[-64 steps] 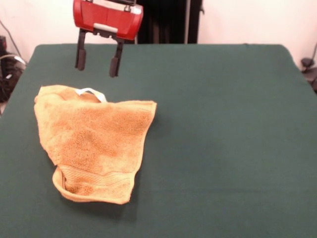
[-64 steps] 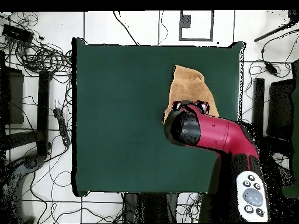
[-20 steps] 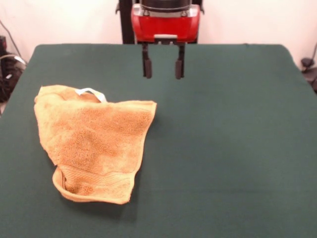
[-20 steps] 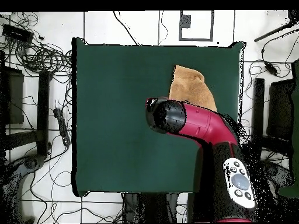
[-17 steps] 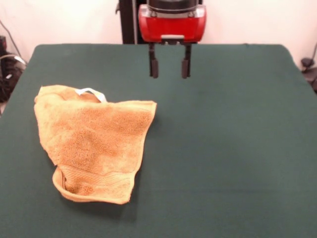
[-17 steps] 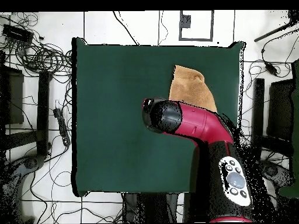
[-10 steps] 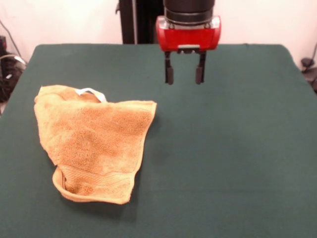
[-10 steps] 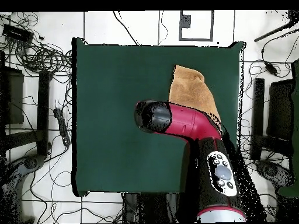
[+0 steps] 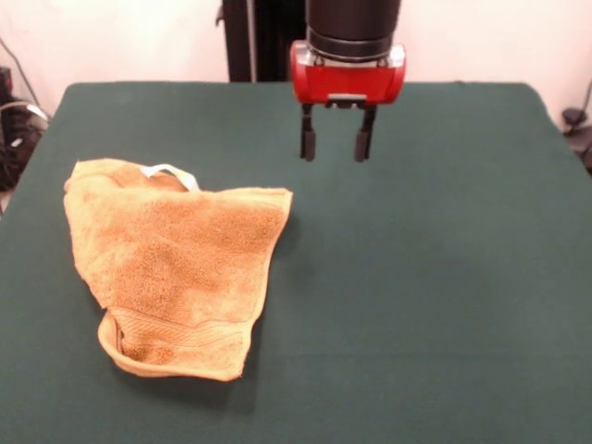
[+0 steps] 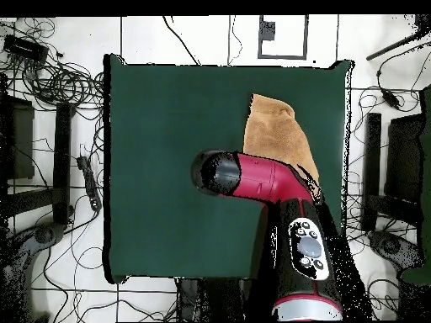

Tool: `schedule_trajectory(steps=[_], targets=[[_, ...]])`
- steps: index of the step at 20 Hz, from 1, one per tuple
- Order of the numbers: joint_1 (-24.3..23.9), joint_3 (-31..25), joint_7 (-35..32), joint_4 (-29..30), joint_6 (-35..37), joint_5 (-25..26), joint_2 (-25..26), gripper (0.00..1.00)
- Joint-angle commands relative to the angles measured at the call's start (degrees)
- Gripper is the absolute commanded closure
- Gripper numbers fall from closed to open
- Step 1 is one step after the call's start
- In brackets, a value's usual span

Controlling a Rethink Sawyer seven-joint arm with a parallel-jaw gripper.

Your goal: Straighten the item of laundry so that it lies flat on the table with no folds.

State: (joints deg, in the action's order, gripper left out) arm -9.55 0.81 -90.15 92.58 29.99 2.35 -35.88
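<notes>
Here, nubby golden-orange terry towel (image 9: 176, 264) folded into a rumpled wedge, white tag loop (image 9: 169, 172), matte green felt table (image 9: 425, 277), gripper (image 9: 332, 145) spread, empty, well apart.

Golden-orange towel (image 9: 176, 264) lies folded, crumpled on green table (image 9: 416, 277).

Even, bright, diffuse light falls on the table (image 9: 444, 277). The towel (image 9: 176, 264) casts a soft shadow along its near edge. No glare; focus is sharp.
</notes>
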Motion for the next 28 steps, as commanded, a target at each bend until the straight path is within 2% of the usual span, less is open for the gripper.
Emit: schedule_trajectory(steps=[1, 8, 13, 20, 28], targets=[[2.34, 2.45, -8.62, -1.69, 1.3, 2.81, 2.5, 0.0], [2.24, 4.08, -9.5, -3.19, 2.5, 1.78, 1.83, 0.0], [1.38, 3.91, -9.86, -3.68, -0.73, 1.35, 2.91, 0.0], [-1.21, -0.6, -8.21, -2.32, -4.35, 0.22, 4.5, 0.0], [-1.52, -1.41, -7.59, -2.88, -4.79, 0.42, 5.27, 0.0]])
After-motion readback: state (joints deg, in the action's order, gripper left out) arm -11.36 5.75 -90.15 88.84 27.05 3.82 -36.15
